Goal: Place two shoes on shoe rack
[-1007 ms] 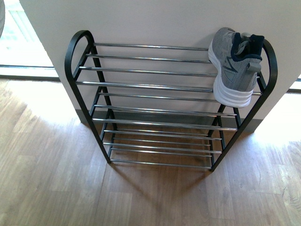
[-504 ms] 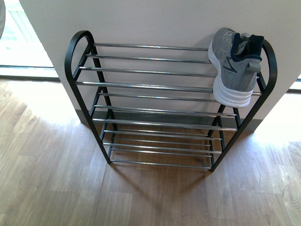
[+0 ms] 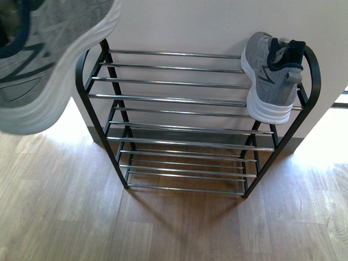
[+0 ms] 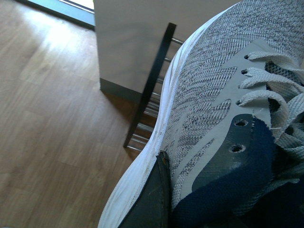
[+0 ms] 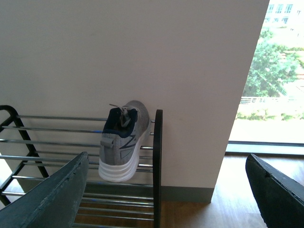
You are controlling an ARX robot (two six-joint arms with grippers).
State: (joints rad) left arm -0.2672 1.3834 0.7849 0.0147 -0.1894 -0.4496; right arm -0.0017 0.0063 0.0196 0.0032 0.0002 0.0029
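Off the left end of the black-framed, chrome-barred shoe rack (image 3: 179, 99), left fingers (image 4: 154, 204) clamp a grey knit, white-soled sneaker (image 3: 43, 65); right fingers (image 5: 52, 199) hang apart, empty. Best carried level, then set sole-down across the top bars, left of its mate (image 3: 269, 76).

The shoe rack (image 3: 179, 100) stands on the floor (image 3: 65, 217) against the wall (image 3: 179, 24). One sneaker (image 3: 269, 76) sits on its top tier, right end; the other sneaker (image 3: 43, 60) hangs in my left fingers (image 4: 154, 199) before its left end
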